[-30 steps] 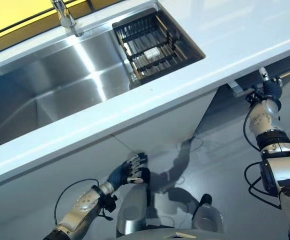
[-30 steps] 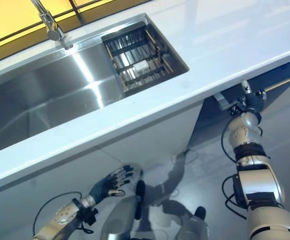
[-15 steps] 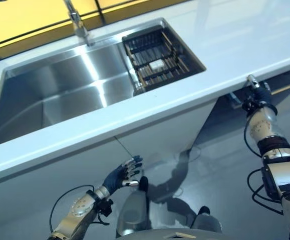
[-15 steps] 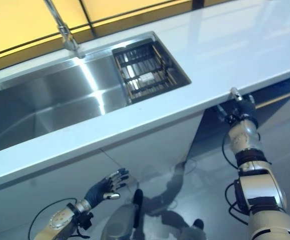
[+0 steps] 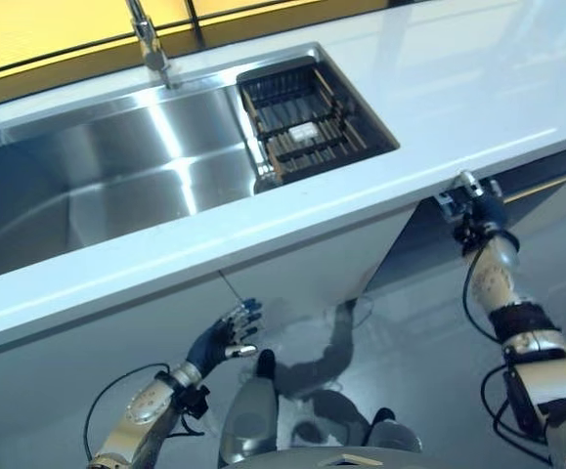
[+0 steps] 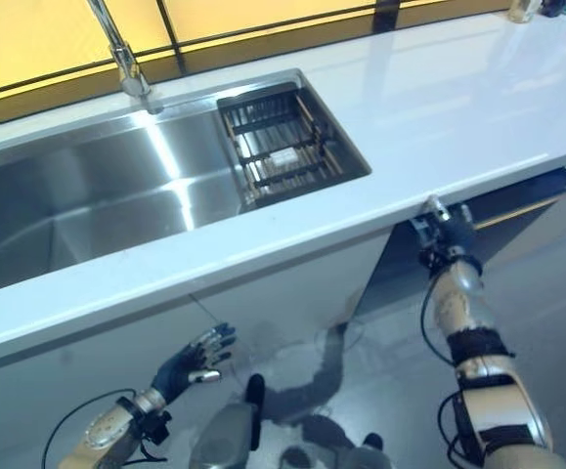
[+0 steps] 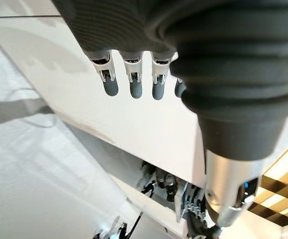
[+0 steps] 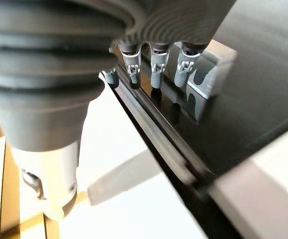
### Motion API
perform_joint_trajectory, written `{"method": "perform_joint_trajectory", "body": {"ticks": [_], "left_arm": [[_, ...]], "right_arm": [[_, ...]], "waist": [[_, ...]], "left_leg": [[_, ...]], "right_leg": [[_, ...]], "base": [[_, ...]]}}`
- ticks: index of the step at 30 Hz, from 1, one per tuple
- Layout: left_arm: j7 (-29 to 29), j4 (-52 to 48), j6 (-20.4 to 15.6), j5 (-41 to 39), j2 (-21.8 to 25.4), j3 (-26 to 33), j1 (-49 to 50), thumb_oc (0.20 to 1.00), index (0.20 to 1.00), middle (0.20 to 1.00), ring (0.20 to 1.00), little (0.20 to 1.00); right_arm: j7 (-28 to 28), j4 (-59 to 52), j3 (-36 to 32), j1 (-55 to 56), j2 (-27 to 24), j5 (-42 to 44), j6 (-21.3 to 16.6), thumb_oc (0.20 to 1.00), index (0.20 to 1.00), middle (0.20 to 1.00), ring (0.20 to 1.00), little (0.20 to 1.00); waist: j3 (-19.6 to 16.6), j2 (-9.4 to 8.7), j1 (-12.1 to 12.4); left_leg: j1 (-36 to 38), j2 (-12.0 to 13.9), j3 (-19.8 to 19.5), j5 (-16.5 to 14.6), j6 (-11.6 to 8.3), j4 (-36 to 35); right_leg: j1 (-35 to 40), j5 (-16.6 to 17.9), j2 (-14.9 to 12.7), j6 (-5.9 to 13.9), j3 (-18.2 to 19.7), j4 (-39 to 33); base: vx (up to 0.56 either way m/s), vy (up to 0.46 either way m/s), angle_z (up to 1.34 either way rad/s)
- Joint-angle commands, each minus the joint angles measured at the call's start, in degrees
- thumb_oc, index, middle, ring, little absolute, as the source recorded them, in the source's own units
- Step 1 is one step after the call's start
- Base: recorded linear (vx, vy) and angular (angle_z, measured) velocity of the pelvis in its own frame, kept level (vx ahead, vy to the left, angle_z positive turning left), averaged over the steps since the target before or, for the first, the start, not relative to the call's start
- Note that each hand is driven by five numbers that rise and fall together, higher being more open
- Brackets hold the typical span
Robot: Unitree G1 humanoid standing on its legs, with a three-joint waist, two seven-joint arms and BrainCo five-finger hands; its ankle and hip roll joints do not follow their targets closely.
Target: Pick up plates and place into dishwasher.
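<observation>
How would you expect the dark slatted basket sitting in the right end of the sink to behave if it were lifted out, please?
The basket looks rigid: its slats run straight and evenly spaced, so it should probably keep its shape. Being mostly open gaps, it is likely light for its size. The small white item lying loose on the slats could slide off if the basket tilts.

sink (image 5: pixel 116 186): brushed steel; countertop (image 5: pixel 478 88): glossy white; rack (image 5: pixel 307 122): dark wire
</observation>
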Motion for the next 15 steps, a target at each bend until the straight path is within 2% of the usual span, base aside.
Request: {"method": "perform_joint_trajectory", "body": {"ticks": [1, 3, 7, 10, 15], "left_arm": [[-0.1, -2.2, -3.7, -0.5, -0.8, 2.8, 1.7, 1.000, 1.000, 1.000, 1.000, 1.000], [1.4, -1.8, -4.1, 0.0, -1.9, 4.3, 1.8, 1.000, 1.000, 1.000, 1.000, 1.000], [3.3, -1.3, -4.4, 0.4, -4.0, 6.6, 2.1, 1.000, 1.000, 1.000, 1.000, 1.000], [3.2, -1.2, -5.5, 1.9, -5.8, 8.8, 2.7, 1.000, 1.000, 1.000, 1.000, 1.000], [4.3, -1.2, -5.9, 3.2, -7.3, 11.1, 2.9, 1.000, 1.000, 1.000, 1.000, 1.000]], "right_arm": [[2.2, -10.7, -0.4, -1.5, 1.2, -8.0, -7.8, 1.000, 1.000, 1.000, 1.000, 1.000], [1.5, -13.0, -1.3, 1.7, 1.9, -9.4, -9.2, 1.000, 1.000, 1.000, 1.000, 1.000], [2.4, -16.8, -3.4, 8.2, 3.6, -10.5, -9.5, 1.000, 1.000, 1.000, 1.000, 1.000], [4.3, -18.8, -5.2, 13.9, 5.0, -11.2, -8.9, 1.000, 1.000, 1.000, 1.000, 1.000], [7.1, -23.6, -4.3, 22.8, 8.5, -13.6, -9.9, 1.000, 1.000, 1.000, 1.000, 1.000]], "waist": [[-3.1, -3.53, -0.1], [-4.0, -4.01, -1.1], [-5.4, -4.78, -2.4], [-6.9, -5.22, -3.9], [-8.6, -5.51, -6.3]], "left_leg": [[1.3, 2.0, 2.7, -8.5, 0.74, 6.4], [2.3, 1.9, 3.5, -8.4, 0.90, 5.1], [4.2, 2.0, 5.0, -8.5, 1.29, 3.3], [6.0, 2.0, 6.0, -8.6, 1.60, 1.7], [8.2, 1.6, 7.1, -8.4, 2.09, -0.5]], "right_leg": [[0.9, 4.8, -2.4, 0.60, 3.7, -3.6], [0.8, 5.2, -2.3, 0.75, 4.1, -4.5], [0.6, 6.2, -2.1, 0.96, 4.4, -5.9], [0.1, 6.6, -1.6, 1.04, 5.1, -6.5], [-0.7, 6.6, -0.8, 1.06, 6.6, -6.7]], "base": [[0.01, 0.004, -0.11], [-0.01, 0.002, -0.05], [-0.03, -0.003, -0.13], [-0.03, 0.003, -0.11], [-0.03, 0.018, -0.14]]}}
